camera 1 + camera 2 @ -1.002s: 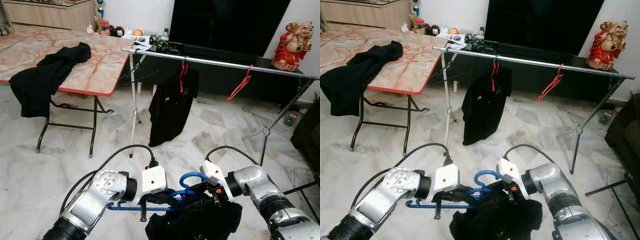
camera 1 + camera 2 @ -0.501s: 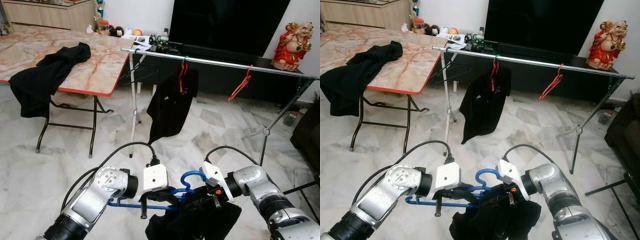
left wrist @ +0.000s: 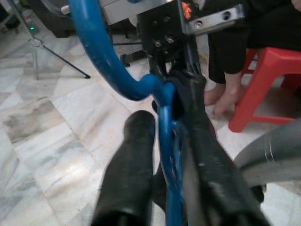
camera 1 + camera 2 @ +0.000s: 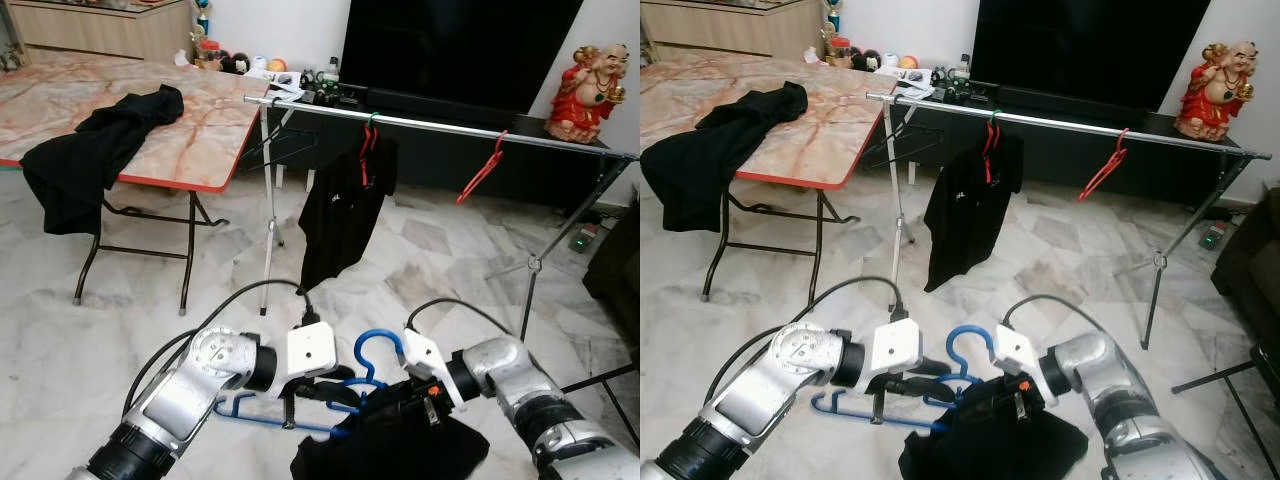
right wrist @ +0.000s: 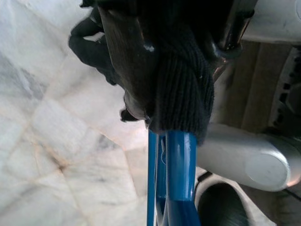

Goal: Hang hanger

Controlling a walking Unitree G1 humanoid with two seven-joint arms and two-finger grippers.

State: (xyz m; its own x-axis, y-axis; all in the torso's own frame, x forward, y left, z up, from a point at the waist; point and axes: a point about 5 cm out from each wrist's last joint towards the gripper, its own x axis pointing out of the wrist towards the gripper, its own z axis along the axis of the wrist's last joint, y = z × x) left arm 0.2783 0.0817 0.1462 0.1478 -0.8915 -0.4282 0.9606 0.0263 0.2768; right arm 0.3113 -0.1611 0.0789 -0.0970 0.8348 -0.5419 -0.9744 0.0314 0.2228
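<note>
Low in front of me my right gripper holds a blue hanger [image 4: 374, 346] with its hook pointing up. A black garment [image 4: 400, 450] is draped on it and hangs below. My left gripper [image 4: 335, 392] is open around the hanger's neck; in the left wrist view the blue hanger [image 3: 164, 117] sits between the two black fingers [image 3: 127, 179]. My right gripper [image 4: 397, 402] is shut on the garment's collar where it wraps the hanger; the right wrist view shows black knit fabric [image 5: 181, 94] over the blue bar [image 5: 178, 179]. The metal clothes rail [image 4: 440, 124] stands further ahead.
On the rail hang a black shirt [image 4: 340, 215] on a red hanger and a bare red hanger [image 4: 478, 170]. A folding table [image 4: 190, 140] with black clothes [image 4: 90, 150] stands at the left. Behind the rail are a TV and a red statue [image 4: 590, 95]. A person's feet [image 3: 221, 99] rest by a red stool [image 3: 263, 84].
The hanger and garment are at about the same height as before. The left gripper has shifted slightly right. The black shirt on the rail sways.
</note>
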